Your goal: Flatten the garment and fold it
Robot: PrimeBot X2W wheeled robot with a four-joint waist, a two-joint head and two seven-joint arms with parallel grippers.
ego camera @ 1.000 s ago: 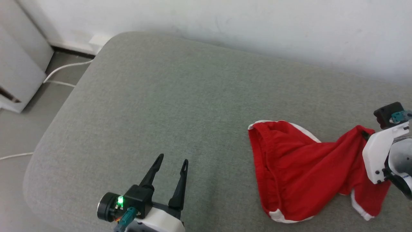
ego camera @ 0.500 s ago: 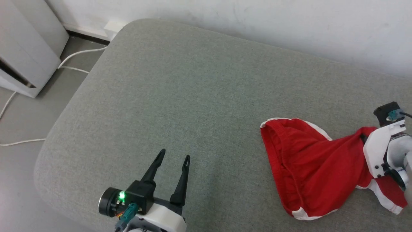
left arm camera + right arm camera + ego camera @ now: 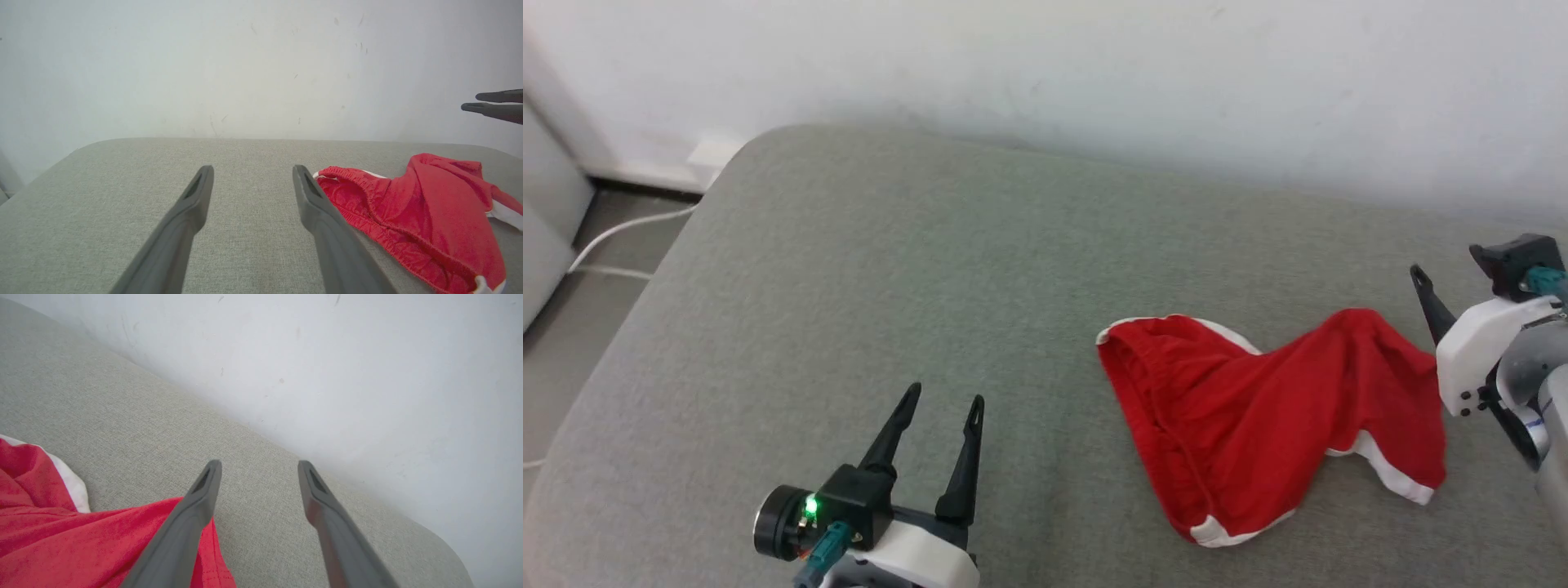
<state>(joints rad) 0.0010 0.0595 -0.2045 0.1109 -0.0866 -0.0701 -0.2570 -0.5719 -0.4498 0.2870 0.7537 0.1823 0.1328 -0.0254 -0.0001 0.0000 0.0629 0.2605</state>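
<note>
Over on the right, the right gripper [image 3: 259, 463] is wide open: both dark fingers are spread with only grey cushion [image 3: 915, 269] between them, nothing pinched. Its left finger crosses in front of the red fabric in its own wrist view, but from the left wrist camera those two fingers hang in the air above the cloth, clear of it. The red shorts [image 3: 1241, 416] lie loose and crumpled on the right part of the cushion, with the gathered waistband gaping at the left end. A ridge of fabric humps up at the far right, just beside the right gripper, and a white-trimmed leg hem trails near and right. Down at the near left, the left gripper [image 3: 945, 394] is just as spread, fingers pointing away toward the pale wall [image 3: 1094, 65]. It holds nothing and touches nothing, poised over bare cushion left of the waistband and apart from it
</note>
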